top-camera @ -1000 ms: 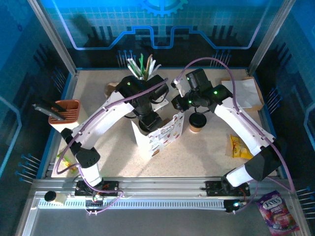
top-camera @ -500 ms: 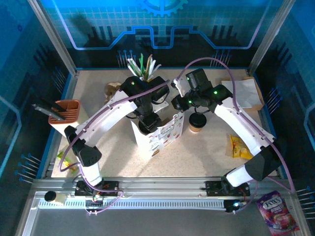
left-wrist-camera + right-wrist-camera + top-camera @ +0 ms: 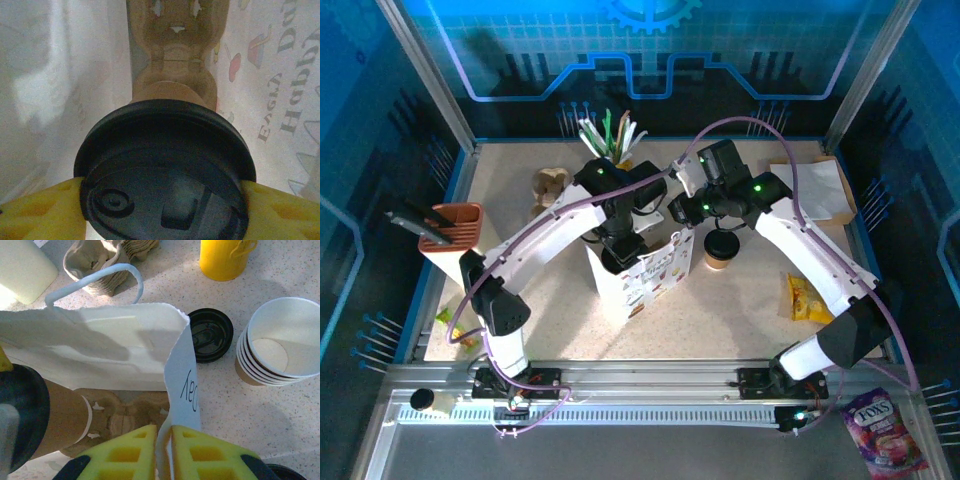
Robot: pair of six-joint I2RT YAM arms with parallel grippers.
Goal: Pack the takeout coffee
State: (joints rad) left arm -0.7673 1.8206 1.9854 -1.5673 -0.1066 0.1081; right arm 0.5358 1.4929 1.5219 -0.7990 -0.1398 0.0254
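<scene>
The white paper bag point(image 3: 655, 278) stands open mid-table. My left gripper point(image 3: 162, 200) reaches down into it, shut on a takeout coffee point(image 3: 165, 165); yellow fingers point(image 3: 40, 210) press both sides of its black lid. The brown cup body points down at a cardboard tray point(image 3: 175, 30) on the bag's floor. My right gripper point(image 3: 163, 440) is shut on the bag's torn printed edge point(image 3: 182, 385), holding the mouth apart, and the held cup point(image 3: 60, 415) shows at the left there. A second lidded coffee point(image 3: 720, 246) stands on the table right of the bag.
A loose black lid point(image 3: 210, 335) and a stack of lidless cups point(image 3: 280, 345) lie just behind the bag, beside a yellow utensil cup point(image 3: 225, 257). Cardboard carriers point(image 3: 550, 183) sit back left, an orange holder point(image 3: 450, 228) far left, a yellow packet point(image 3: 807, 298) right.
My left arm's forearm has swung a little to the right above the bag, with the cup still held inside. The right arm and the bag have stayed put.
</scene>
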